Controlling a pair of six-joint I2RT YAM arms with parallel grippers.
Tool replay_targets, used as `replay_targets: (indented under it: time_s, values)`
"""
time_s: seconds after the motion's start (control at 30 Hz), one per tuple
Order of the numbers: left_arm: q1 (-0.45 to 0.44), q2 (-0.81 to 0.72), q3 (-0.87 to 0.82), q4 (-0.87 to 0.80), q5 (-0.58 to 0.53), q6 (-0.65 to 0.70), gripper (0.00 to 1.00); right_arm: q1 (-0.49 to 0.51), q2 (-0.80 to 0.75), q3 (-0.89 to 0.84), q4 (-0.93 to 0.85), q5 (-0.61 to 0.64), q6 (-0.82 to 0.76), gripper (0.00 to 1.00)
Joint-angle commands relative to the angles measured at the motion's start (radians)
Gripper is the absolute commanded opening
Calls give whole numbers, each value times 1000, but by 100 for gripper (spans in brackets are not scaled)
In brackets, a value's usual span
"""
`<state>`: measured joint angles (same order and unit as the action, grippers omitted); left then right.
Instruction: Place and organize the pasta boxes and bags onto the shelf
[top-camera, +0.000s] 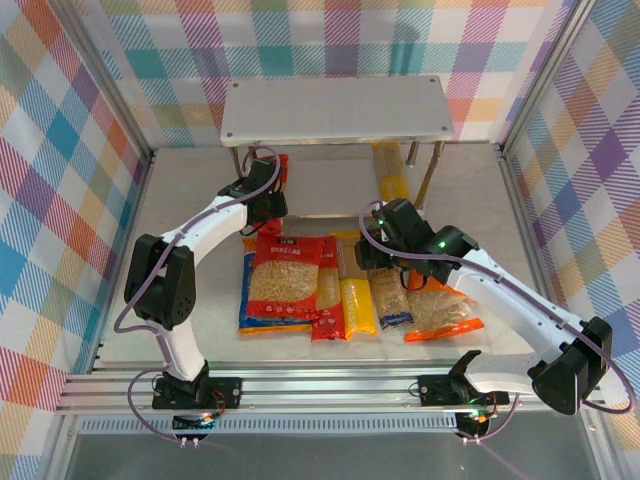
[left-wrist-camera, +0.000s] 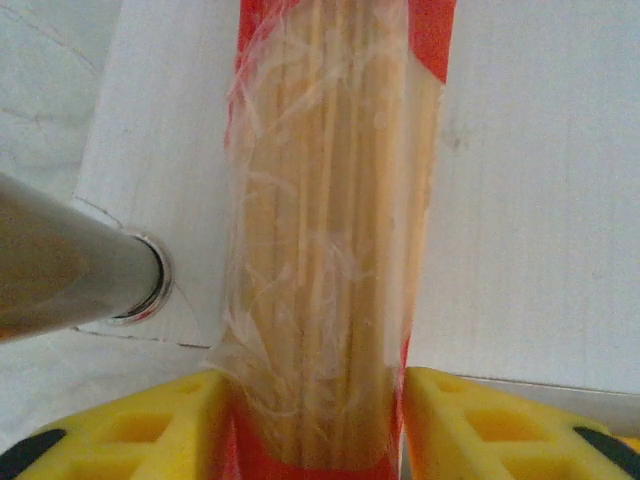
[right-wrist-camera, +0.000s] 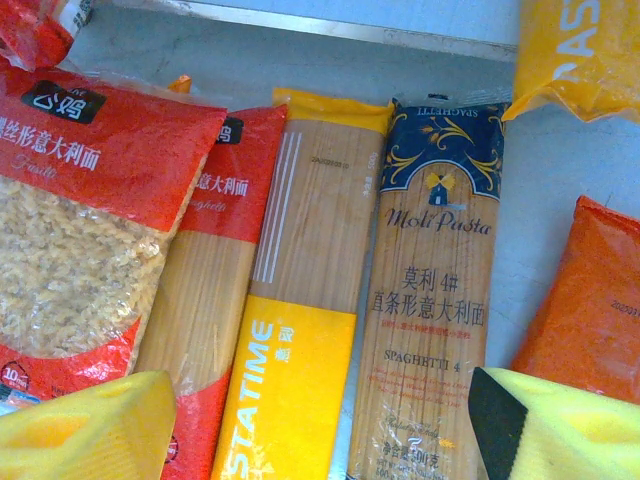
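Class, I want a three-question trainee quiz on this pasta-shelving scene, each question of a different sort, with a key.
1. True or false: the right hand grips the orange bag.
2. Which item lies between the left hand's fingers? A dark blue pack, B red spaghetti pack, C red bag.
3. Fill in: a ___ pack lies on the right of the shelf's lower board.
Key: 1 false, it hangs open; 2 B; 3 yellow pack.
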<state>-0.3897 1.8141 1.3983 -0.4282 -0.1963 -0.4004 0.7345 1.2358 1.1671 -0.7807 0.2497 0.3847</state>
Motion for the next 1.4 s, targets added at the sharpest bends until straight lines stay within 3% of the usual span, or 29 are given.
replay_targets:
  time_s: [0.0, 0.2, 0.47, 0.77, 0.9, 1.37]
  values:
    - [-3, -8, 33, 61, -16, 2, 58, 6, -2, 31, -31, 10, 19, 78]
    - [-3, -76, -30, 130, 29, 11, 70, 6, 1, 26, -58, 27, 29, 79]
    - [-29, -294, -193, 124, 20, 62, 67, 6, -7, -25, -91, 36, 56, 81]
    - [-190, -627, -440, 26, -51, 89, 65, 6, 34, -152, -97, 13, 126, 81]
    - [-201, -710, -521, -3, -44, 40, 65, 6, 65, -229, -56, -8, 169, 81]
    - [-201, -709, -546, 46, -13, 19, 66, 3, 225, -272, 13, 1, 193, 89]
